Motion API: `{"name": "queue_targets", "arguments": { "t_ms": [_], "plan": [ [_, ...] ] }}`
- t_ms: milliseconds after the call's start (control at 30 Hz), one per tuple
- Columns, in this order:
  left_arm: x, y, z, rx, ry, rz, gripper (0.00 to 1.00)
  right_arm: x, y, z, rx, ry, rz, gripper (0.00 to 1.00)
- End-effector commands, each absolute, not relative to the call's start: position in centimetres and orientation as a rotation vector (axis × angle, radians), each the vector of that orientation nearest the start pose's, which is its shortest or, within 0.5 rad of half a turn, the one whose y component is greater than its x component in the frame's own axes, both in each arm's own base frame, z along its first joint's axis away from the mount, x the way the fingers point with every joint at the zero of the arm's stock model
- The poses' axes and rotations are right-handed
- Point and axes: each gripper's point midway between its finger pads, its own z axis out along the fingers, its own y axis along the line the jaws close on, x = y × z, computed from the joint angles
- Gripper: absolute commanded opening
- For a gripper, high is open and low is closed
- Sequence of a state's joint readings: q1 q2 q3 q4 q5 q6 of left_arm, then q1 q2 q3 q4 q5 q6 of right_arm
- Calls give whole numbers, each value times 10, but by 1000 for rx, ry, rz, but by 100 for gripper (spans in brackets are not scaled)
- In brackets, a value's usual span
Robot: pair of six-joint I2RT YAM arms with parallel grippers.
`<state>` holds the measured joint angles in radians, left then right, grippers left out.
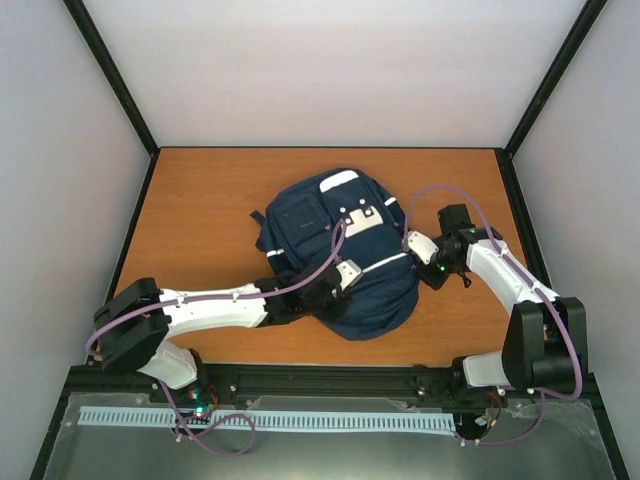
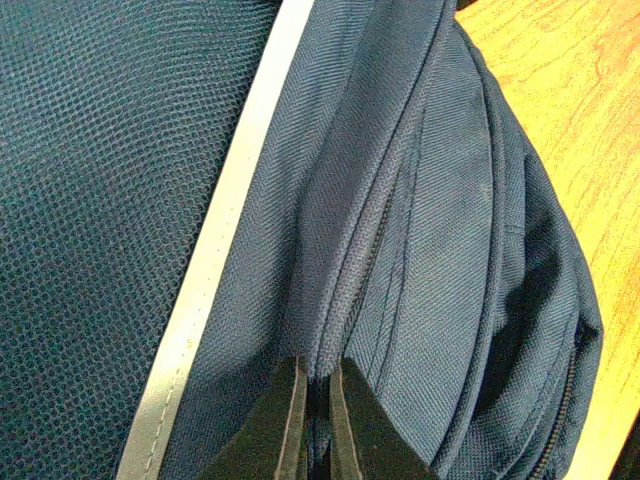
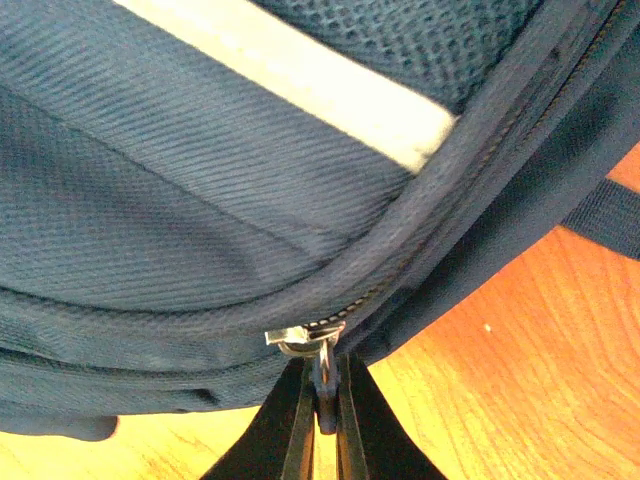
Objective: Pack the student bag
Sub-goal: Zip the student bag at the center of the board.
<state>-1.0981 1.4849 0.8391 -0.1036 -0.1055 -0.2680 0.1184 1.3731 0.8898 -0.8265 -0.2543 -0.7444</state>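
Note:
The student bag [image 1: 300, 222], navy blue with white stripes, lies flat in the middle of the wooden table. My left gripper [image 1: 345, 276] rests on the bag's near side. In the left wrist view it [image 2: 318, 365] is shut, pinching a ridge of the bag's fabric [image 2: 345, 280] along a closed zipper seam, next to a white stripe [image 2: 215, 250]. My right gripper [image 1: 411, 243] is at the bag's right edge. The right wrist view shows it [image 3: 323, 368] shut on the dark zipper pull [image 3: 325, 385], which hangs from a silver slider [image 3: 300, 340].
The wooden table [image 1: 200, 200] shows around the bag on all sides. A dark strap [image 3: 603, 218] of the bag trails onto the wood [image 3: 500, 380] at the right. Grey walls and black frame posts enclose the table.

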Motion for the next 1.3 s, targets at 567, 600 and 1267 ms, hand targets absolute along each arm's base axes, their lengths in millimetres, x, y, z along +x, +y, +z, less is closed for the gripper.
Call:
{"name": "queue_targets", "arguments": {
  "t_ms": [567,600,1267],
  "plan": [
    [180,-191,115,-40,2425,-431,70,201,151,66,-1593,2435,315,3],
    [178,-191,115,-66,2436,-469,72,197,160,66,-1621,2415,324,3],
    [185,-237,151,577,2312,-482,67,167,249,78,-1840,2251,695,3]
  ]
}}
